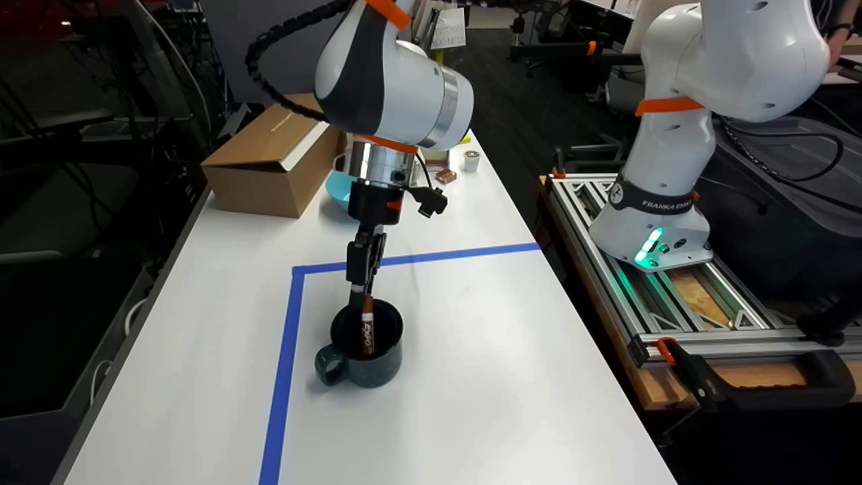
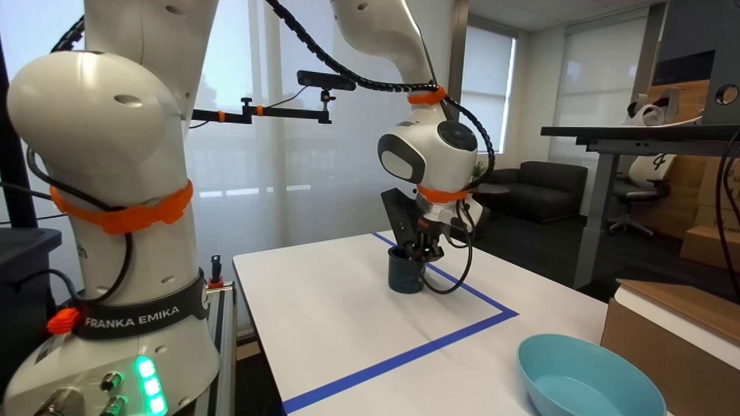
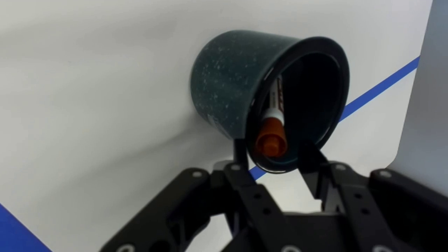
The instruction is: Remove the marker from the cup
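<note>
Marker (image 3: 274, 112) leans inside the upright mug (image 3: 224, 77), its reddish cap (image 3: 272, 134) up by the rim (image 3: 344, 80); in an exterior view the handle (image 1: 320, 364) points left over the table (image 1: 512, 404). The gripper (image 3: 274, 145) holds nothing: its jaws stand moderately apart, and in the wrist view the cap shows in the gap between the fingertips (image 3: 309, 154). This looks like the last lining-up before the grasp — so depth and side-to-side aim matter most. In the wrist view the left finger (image 3: 240, 151) overlaps the edge of the mug, and I cannot tell whether it is above the rim or outside the wall. If outside, closing would likely trap the wall along with the marker and bring the mug up too, so it would pay to shift a little to the right in that view until both fingers have a way in, or to grip only whatever of the cap clears the rim. After that, close slowly and squarely on the cap: it is round, and likely to swivel if caught by the very tips. Then draw the marker out along its own slant, not sideways — levering it against the rim would probably tip or drag the mug.
</note>
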